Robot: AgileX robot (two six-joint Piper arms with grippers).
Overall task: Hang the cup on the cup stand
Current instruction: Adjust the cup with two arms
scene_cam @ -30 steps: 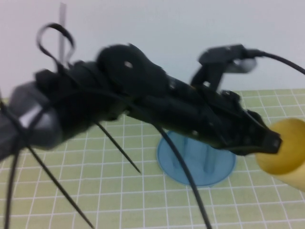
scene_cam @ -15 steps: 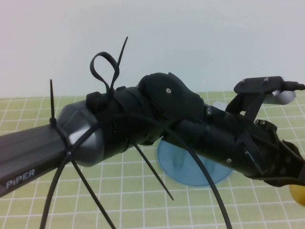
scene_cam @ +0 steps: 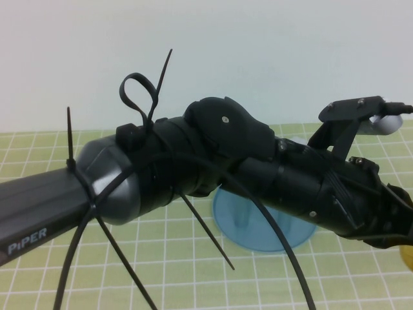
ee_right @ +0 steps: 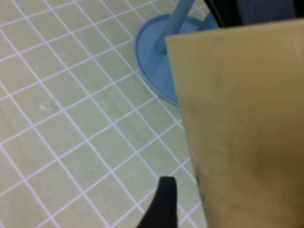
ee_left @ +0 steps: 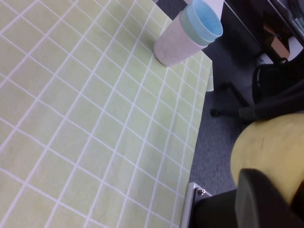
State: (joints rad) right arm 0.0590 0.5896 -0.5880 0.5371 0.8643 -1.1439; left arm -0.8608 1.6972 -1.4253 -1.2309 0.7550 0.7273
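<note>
The pale-yellow cup (ee_right: 242, 128) hangs above the mat beside the cup stand (ee_right: 152, 57). In the high view only a sliver of the cup (scene_cam: 408, 258) shows at the right edge. My left arm crosses that view over the stand's blue base (scene_cam: 258, 229), and my left gripper (scene_cam: 400, 232) is shut on the cup, with one black finger (ee_left: 266, 199) lying against the cup's wall (ee_left: 270, 147). My right gripper (ee_right: 237, 209) stands open around the cup; its one visible finger (ee_right: 164, 204) is clear of the wall. A blue peg (ee_right: 179, 16) rises just behind the cup.
A stack of pale cups (ee_left: 187, 35) stands near the edge of the green grid mat (scene_cam: 161, 258). Beyond the table edge (ee_left: 202, 118) lie grey floor and a black chair base (ee_left: 266, 95). Loose cable ties (scene_cam: 206, 226) stick out from the left arm.
The left arm has swung right and steadied, carrying the cup from inside the high view to its right edge. In the last half second it barely moved.
</note>
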